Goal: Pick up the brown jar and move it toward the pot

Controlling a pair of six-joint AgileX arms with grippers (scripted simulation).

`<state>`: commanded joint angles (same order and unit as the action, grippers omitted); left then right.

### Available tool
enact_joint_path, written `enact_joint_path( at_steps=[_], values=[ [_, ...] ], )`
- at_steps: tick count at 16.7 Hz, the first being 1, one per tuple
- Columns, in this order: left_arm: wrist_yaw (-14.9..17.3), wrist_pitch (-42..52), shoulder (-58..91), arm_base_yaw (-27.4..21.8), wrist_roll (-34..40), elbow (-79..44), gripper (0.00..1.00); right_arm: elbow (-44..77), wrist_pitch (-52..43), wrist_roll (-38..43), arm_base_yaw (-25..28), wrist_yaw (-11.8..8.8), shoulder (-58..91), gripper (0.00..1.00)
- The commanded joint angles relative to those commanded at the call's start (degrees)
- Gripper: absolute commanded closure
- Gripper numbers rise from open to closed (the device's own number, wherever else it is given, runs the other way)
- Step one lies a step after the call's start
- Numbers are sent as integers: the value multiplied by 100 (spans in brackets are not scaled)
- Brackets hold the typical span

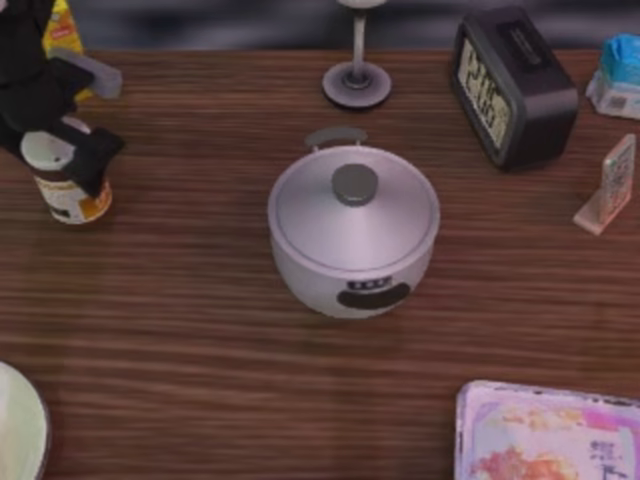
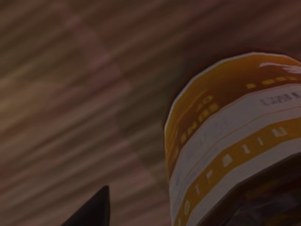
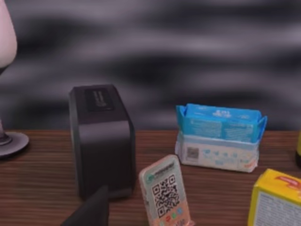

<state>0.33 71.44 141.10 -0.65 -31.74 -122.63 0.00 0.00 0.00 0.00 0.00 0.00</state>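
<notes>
A: Where do we stand with the brown jar (image 1: 68,180)?

B: It sits at the counter's (image 1: 200,330) far left edge, well apart from the pot (image 1: 353,228), which stands mid-counter with its lid on. Our left gripper (image 1: 62,150) is down over the jar's top, dark fingers on either side of the white lid. They look closed on the jar, and in the left wrist view the label fills the right of the frame with one fingertip (image 2: 91,212) showing beside it.

A: And our right arm?

B: Out of the top view; its wrist camera looks at the black clock (image 3: 102,139), a blue tissue pack (image 3: 218,136) and a QR-code stand (image 3: 165,193). We cannot tell how its fingers are set.

A: What could go wrong?

B: Our hold sits high, near the lid. If the grip is shallow, the jar may slip or tilt as we lift. A low carry could drag it on the counter, and a careless approach could knock it into the pot's side.

A: Any writing we can read?

B: Little. The jar's white-and-orange label (image 2: 235,141) carries lettering too blurred to make out. The clock shows digits we cannot read, and the stand bears a QR pattern, a green logo with small text and coloured icons.
</notes>
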Motion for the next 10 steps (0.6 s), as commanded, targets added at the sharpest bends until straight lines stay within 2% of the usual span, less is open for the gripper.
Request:
enact_joint_path(
  at_steps=[10],
  values=[
    [0,0,0,0,0,0,83,0,0,0,0,0,0,0]
  ],
)
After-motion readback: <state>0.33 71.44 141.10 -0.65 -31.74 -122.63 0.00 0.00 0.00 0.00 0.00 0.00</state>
